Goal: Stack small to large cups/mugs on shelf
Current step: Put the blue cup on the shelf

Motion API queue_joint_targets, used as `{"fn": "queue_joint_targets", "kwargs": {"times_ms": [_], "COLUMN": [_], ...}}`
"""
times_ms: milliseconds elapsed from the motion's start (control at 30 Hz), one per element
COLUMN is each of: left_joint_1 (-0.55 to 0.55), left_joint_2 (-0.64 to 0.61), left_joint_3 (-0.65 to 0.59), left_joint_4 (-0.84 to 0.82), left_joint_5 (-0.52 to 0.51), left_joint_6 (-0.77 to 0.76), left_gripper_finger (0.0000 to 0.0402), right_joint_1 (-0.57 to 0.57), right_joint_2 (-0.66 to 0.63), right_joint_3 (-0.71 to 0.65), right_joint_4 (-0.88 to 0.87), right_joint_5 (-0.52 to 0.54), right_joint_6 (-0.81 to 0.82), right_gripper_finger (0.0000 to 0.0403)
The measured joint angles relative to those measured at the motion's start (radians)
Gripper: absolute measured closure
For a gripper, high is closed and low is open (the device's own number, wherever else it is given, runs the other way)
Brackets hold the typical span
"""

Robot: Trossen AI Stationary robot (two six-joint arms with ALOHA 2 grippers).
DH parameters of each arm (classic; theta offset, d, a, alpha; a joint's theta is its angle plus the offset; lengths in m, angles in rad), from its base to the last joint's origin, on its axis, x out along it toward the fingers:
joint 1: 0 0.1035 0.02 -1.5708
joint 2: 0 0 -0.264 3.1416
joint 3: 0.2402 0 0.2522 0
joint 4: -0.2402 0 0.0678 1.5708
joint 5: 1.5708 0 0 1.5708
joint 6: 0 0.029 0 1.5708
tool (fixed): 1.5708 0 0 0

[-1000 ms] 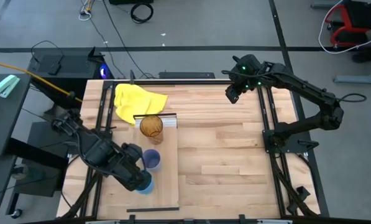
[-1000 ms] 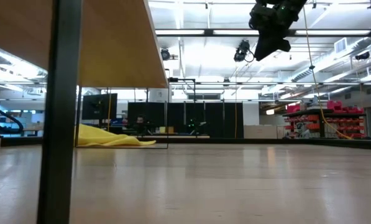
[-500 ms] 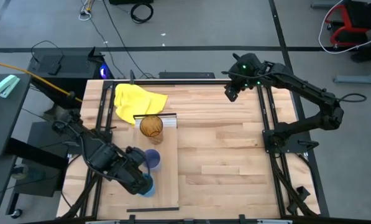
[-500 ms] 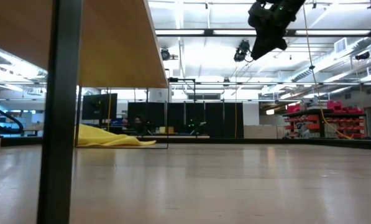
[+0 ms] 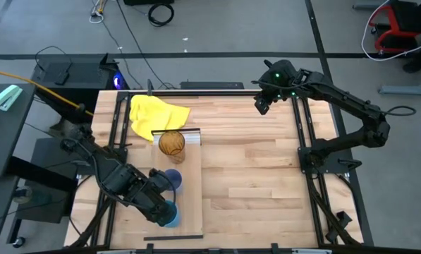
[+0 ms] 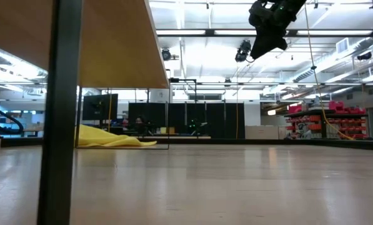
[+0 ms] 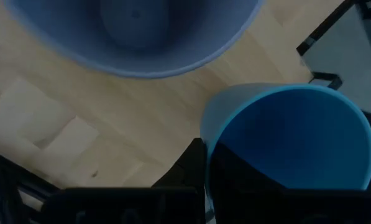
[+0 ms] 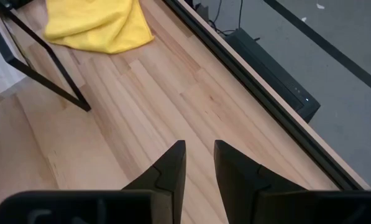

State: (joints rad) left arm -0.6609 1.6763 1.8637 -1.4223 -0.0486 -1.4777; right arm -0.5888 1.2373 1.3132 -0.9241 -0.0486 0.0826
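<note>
The bright blue cup [image 5: 171, 216] is at the near end of the long pale shelf board [image 5: 190, 201], with my left gripper [image 5: 161, 207] shut on it. The left wrist view shows it close up [image 7: 297, 124]. The lavender-blue cup [image 5: 172, 178] stands upright on the board just beyond it, also seen in the left wrist view [image 7: 141, 31]. The amber cup [image 5: 172, 144] stands further back, by the ridged white strip [image 5: 190, 136]. My right gripper [image 5: 261, 106] hangs high over the far edge, open and empty. My left gripper holds the bright blue cup by its wall at the rim [image 7: 205, 146], on the side toward the table's left. One finger [image 7: 188, 165] is outside the wall and the other is inside the cup. I cannot tell whether the cup's base rests on the board.
A yellow cloth [image 5: 156, 113] lies at the far left of the table, behind the shelf. The shelf's thin black frame shows as a post [image 6: 60, 112] in the low view. The slatted tabletop [image 5: 259, 176] stretches to the right of the shelf.
My left gripper has shifted a little toward the table's near edge and right, taking the bright blue cup with it. The lavender-blue and amber cups have stayed in place.
</note>
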Motion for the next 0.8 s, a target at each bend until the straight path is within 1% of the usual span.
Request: {"fn": "queue_joint_targets", "kwargs": {"times_ms": [167,300,433,667,800], "left_joint_1": [0.000,0.003,0.003,0.003,0.003], "left_joint_2": [0.034,0.041,0.041,0.041,0.041], "left_joint_3": [0.000,0.000,0.000,0.000,0.000], "left_joint_4": [0.007,0.008,0.011,0.021,0.029], "left_joint_5": [0.020,0.019,-0.004,-0.004,-0.003], "left_joint_6": [0.082,0.082,0.076,0.076,0.077], "left_gripper_finger": [0.0391,0.0391,0.0391,0.0387,0.0391], "right_joint_1": [0.000,0.000,0.000,0.000,0.000], "right_joint_2": [0.000,0.000,0.000,0.000,0.000], "right_joint_3": [0.000,0.000,0.000,0.000,0.000], "right_joint_4": [0.000,0.001,0.001,0.001,0.001], "right_joint_5": [0.000,0.000,0.000,0.000,0.000], "right_joint_6": [0.000,0.000,0.000,0.000,0.000], "right_gripper_finger": [0.0312,0.0312,0.0312,0.0312,0.0312]}}
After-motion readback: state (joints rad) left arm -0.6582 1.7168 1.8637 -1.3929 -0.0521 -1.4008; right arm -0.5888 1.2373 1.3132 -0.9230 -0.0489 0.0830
